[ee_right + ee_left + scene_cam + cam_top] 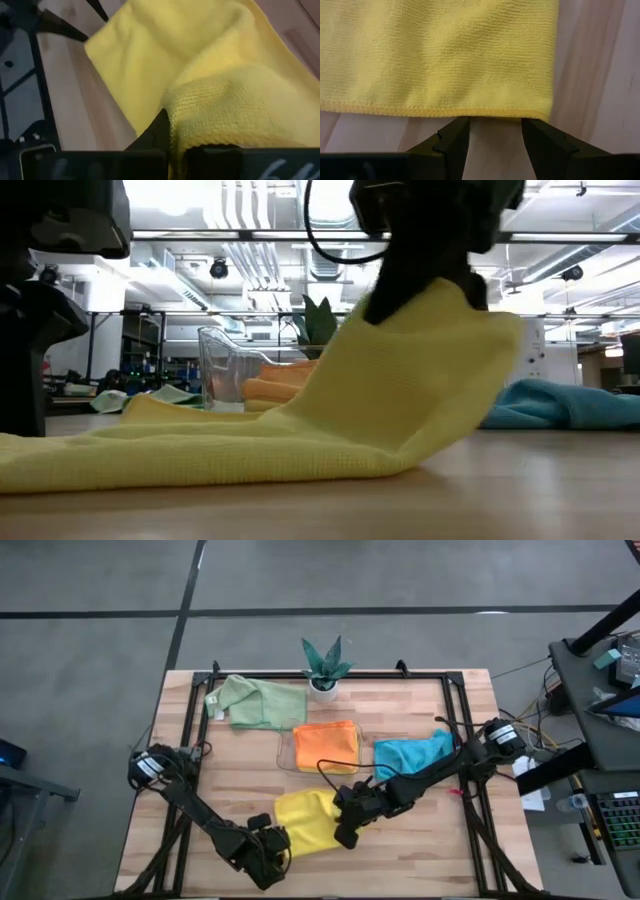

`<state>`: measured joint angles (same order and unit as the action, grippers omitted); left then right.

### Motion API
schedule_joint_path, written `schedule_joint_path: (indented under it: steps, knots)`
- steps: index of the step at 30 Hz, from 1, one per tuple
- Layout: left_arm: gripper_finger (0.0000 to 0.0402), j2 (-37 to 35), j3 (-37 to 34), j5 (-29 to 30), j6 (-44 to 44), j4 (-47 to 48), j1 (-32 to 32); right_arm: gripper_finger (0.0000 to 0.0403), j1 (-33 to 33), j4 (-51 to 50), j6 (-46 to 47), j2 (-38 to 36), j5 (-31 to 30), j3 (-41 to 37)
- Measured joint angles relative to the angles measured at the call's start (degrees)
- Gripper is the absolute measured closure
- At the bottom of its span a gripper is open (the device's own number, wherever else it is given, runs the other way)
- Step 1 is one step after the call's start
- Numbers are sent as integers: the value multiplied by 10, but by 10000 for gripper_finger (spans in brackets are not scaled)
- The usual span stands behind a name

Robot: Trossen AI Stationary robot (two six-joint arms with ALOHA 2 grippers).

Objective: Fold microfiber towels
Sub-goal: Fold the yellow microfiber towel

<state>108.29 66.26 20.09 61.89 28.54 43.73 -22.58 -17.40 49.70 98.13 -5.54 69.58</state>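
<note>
A yellow microfiber towel [305,820] lies near the table's front edge, its right side raised. My right gripper [347,830] is shut on that raised side. My left gripper [495,135] is open, its two fingers just short of the towel's near hem [470,112], close to a corner [549,111]. I cannot tell whether they touch it. An orange towel [325,745] lies in a clear tray [286,748]. A teal-blue towel [410,752] and a pale green one [255,702] lie on the table farther back. My right gripper pinches the yellow towel's right side [210,115] between its two fingers, the cloth only thin there. The fingers slant down from the table's right. That side is lifted clear [440,330]; the rest slopes down and lies flat on the table [150,455].
A small potted plant [325,665] stands at the table's far edge, behind the tray. A black frame [190,740] runs along the left and right sides of the wooden table. Bare wood [430,840] shows to the right of the yellow towel.
</note>
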Motion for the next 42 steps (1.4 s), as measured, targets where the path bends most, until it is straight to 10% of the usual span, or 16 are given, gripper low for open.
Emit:
schedule_joint_path:
  steps: [30,42]
  knots:
    - [236,1,0,29,-13,-22,1,388,16,31,-138,200,-51,214]
    - [236,1,0,29,-13,-25,1,258,16,31,-164,206,-51,217]
